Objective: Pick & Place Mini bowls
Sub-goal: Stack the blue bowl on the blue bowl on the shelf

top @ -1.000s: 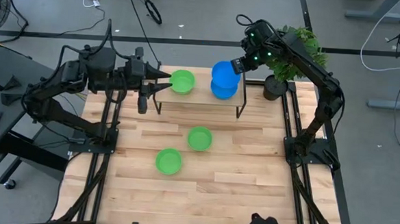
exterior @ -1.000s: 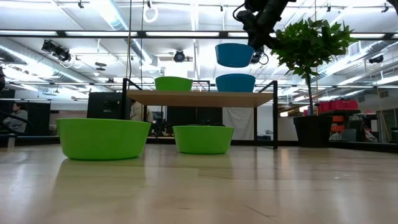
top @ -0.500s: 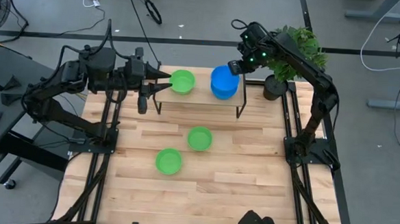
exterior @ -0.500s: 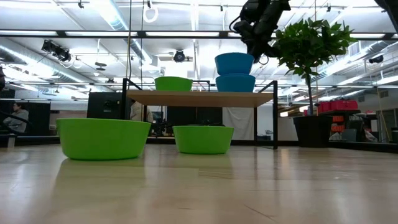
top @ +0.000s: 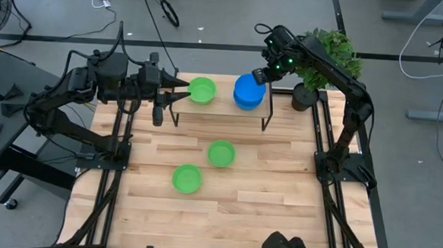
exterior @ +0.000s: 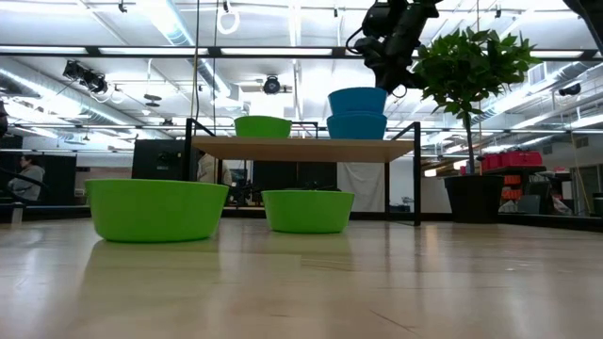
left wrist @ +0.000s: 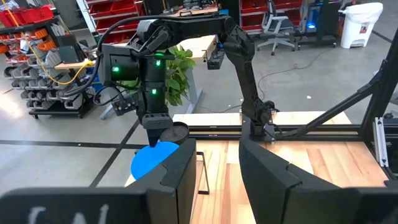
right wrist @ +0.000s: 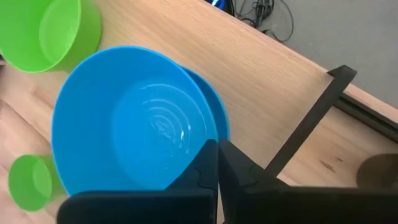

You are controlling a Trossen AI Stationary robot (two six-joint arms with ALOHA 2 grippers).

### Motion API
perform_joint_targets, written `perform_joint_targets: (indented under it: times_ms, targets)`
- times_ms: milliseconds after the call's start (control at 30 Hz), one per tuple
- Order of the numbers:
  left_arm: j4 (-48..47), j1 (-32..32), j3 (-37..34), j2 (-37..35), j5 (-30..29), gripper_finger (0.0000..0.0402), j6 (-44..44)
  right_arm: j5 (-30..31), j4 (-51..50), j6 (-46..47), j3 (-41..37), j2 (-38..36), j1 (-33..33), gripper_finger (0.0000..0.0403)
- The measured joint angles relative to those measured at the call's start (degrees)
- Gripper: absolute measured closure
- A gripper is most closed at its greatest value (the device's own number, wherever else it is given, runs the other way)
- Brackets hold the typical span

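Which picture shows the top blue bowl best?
The right wrist view: the top blue bowl is large in it, its inside showing. The low view shows it side-on, stacked; the high view a small disc; the left wrist view an edge.

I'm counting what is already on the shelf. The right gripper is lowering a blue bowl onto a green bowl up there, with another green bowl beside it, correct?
Not quite: the right gripper holds its blue bowl over another blue bowl, not a green one, as the low view shows. The green bowl beside it is right.

Two green bowls (top: 204, 166) on the table (top: 278, 203) — others on the shelf (top: 221, 110).
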Motion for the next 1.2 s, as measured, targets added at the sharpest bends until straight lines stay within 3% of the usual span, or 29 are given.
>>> perform_joint_targets:
  times_ms: [1200]
  targets:
    - [0.6,0.0,0.0,0.0,0.0,0.0275,-0.1,-1.1,0.1,-4.8,0.0,0.2,0.1,0.0403]
